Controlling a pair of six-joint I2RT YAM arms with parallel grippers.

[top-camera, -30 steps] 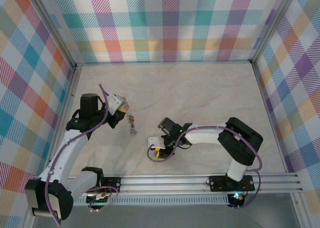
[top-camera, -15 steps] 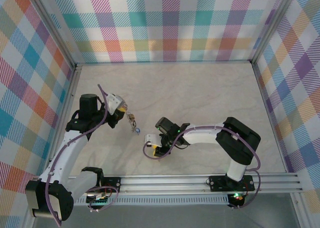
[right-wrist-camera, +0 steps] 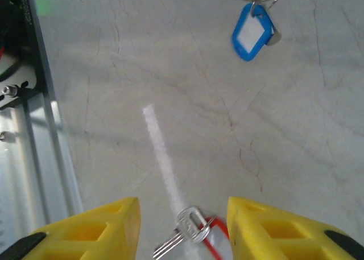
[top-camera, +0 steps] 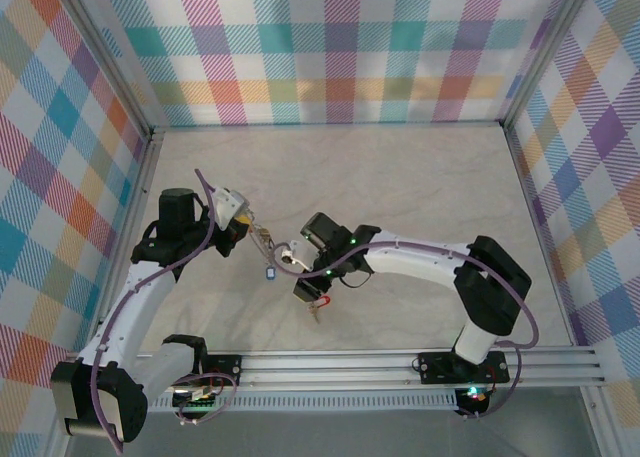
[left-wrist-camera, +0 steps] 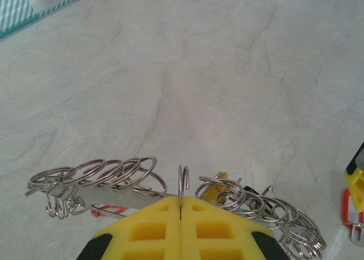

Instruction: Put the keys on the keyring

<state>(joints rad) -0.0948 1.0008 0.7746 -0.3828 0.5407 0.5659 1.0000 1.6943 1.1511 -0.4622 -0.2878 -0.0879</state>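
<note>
My left gripper (left-wrist-camera: 181,206) is clenched on the keyring (left-wrist-camera: 183,177), whose thin wire stands upright between the yellow fingers, with small split rings (left-wrist-camera: 102,172) strung to either side. My right gripper (right-wrist-camera: 183,210) is spread wide over the table (right-wrist-camera: 170,72), and a red key (right-wrist-camera: 196,230) lies loose between its fingers. A blue key (right-wrist-camera: 252,35) dangles from rings just beyond.

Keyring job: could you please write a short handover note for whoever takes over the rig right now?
Left pincer: shut on the keyring, held above the table.
Right pincer: open, low over the red-tagged key, which lies loose on the table.
Done: the blue-tagged key hangs from the small rings on the keyring.
To do: grip the red-tagged key and thread it on.
</note>
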